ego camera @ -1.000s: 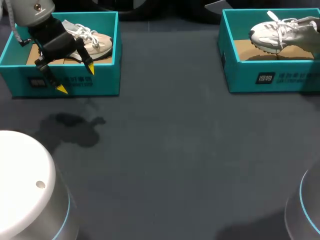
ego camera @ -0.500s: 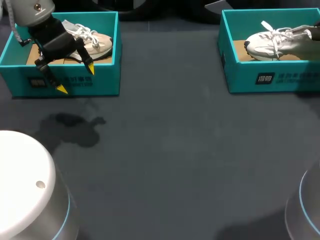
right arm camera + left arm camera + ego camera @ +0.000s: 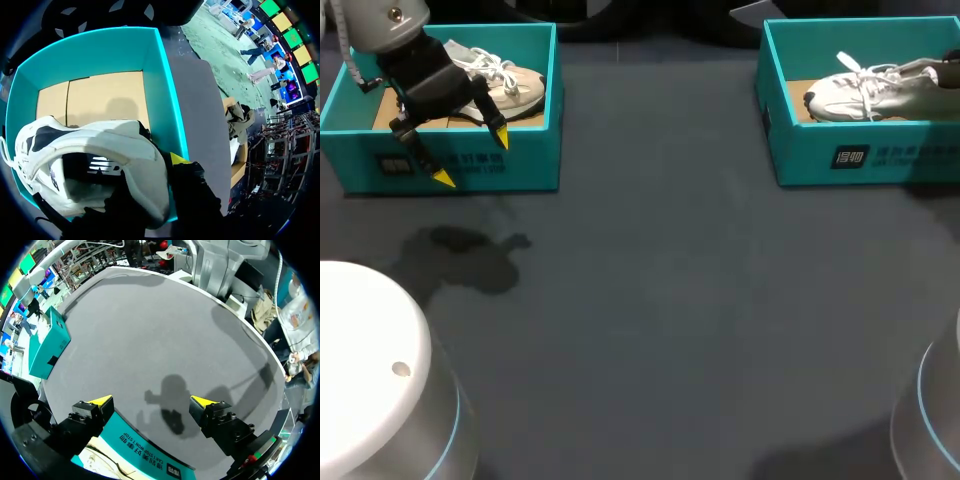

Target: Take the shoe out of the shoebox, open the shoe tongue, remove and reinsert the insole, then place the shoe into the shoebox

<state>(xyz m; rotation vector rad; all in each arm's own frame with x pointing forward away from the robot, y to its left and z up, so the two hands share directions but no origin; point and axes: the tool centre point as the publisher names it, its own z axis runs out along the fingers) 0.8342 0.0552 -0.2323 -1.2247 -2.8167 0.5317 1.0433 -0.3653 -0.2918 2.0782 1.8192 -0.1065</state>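
R gripper [image 3: 152, 176]: clamped on R shoe [image 3: 100, 142] at the heel collar, as far as I can see. One yellow tip sits outside the heel; the other finger goes down inside the opening, tip hidden.
R shoe: white w/ dark patches. Heel is at my jaws, toe at the far end from them. In head view it sits low inside the R box, laces up. Can't tell if the sole touches the box floor.
R box [image 3: 162, 90]: teal, open top, tan cardboard floor. It's under and ahead of the jaws, w/ one side wall just beside the outer finger.
L gripper [image 3: 472, 158]: jaws wide apart, nothing between them. Hangs over the front wall of the L box.
L box [image 3: 520, 150]: teal. Front wall is right under the jaws, printed face outward.
L shoe [image 3: 510, 88]: pale w/ white laces, in the L box, back of the fingertips and partly under the gripper body. Fingers not on it.
Table [image 3: 670, 300]: dark grey. Ahead of the L jaws in wrist view, w/ my gripper's shadow on it.
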